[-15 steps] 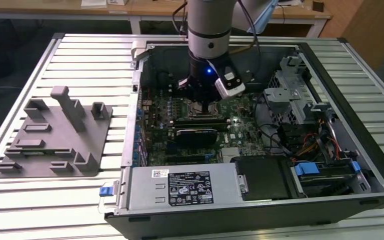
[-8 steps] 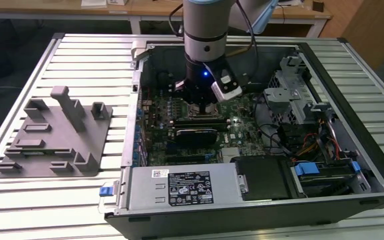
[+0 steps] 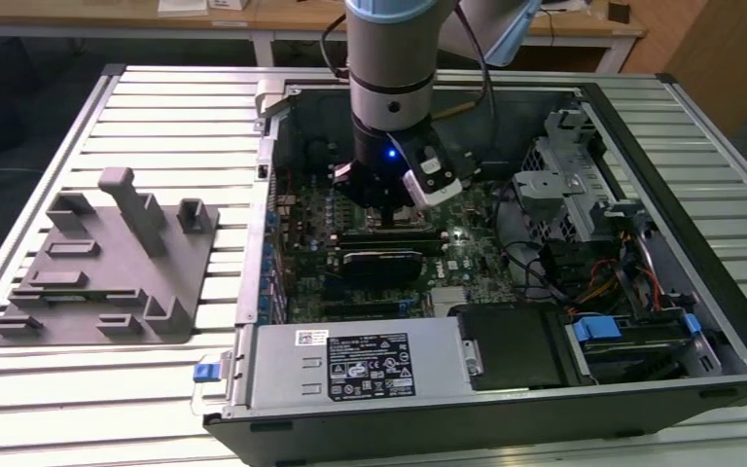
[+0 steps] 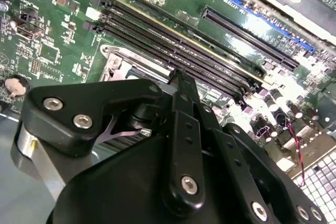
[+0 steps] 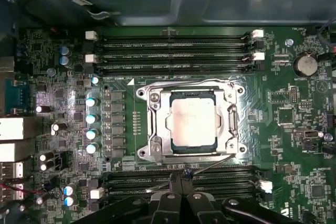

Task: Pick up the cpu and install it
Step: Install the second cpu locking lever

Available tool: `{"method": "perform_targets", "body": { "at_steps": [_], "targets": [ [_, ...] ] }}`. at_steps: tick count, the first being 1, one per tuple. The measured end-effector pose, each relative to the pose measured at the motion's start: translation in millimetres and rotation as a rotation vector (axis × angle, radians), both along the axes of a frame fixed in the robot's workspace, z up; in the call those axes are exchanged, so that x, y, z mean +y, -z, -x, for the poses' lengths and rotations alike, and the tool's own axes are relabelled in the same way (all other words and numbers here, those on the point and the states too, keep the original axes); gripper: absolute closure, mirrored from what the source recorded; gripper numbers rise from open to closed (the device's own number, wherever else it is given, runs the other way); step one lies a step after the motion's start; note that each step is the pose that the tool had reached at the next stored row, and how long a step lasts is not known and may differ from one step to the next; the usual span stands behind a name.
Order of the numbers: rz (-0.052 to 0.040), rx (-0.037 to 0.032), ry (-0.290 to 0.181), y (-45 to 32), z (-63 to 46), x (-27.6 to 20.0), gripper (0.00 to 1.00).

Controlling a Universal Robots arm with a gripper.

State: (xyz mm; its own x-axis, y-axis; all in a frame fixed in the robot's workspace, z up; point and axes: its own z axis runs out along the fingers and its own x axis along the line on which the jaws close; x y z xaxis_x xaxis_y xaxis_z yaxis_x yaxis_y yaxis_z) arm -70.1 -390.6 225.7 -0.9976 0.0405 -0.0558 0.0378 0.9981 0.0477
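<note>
I saw the cpu (image 5: pixel 192 119) lying flat in the square socket frame (image 5: pixel 157 150) on the green board (image 5: pixel 294 108), between two sets of long black slots (image 5: pixel 173 53). My gripper (image 5: pixel 180 182) hung just beside the frame, over the nearer slots, not touching the cpu. Its fingers (image 4: pixel 181 85) were pressed together and held nothing. On the desk, the grey fixture (image 3: pixel 101 263) sat well apart.

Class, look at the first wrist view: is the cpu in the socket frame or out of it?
In. The cpu lies flat inside the socket frame, metal top up, with the gripper beside the frame, not on it.
</note>
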Motion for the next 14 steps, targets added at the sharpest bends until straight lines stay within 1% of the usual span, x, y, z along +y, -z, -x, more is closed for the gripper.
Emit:
{"method": "perform_targets", "body": {
  "at_steps": [5, 11, 14],
  "targets": [
    [0.0, 0.0001, 0.0, 0.4, 0.0, 0.0, 0.89],
    [-0.0016, 0.0, 0.0, 7.3, 0.5, -0.1, 0.89],
    [-0.0014, 0.0001, 0.0, 10.3, 3.0, -0.1, 0.89]
  ]
}}
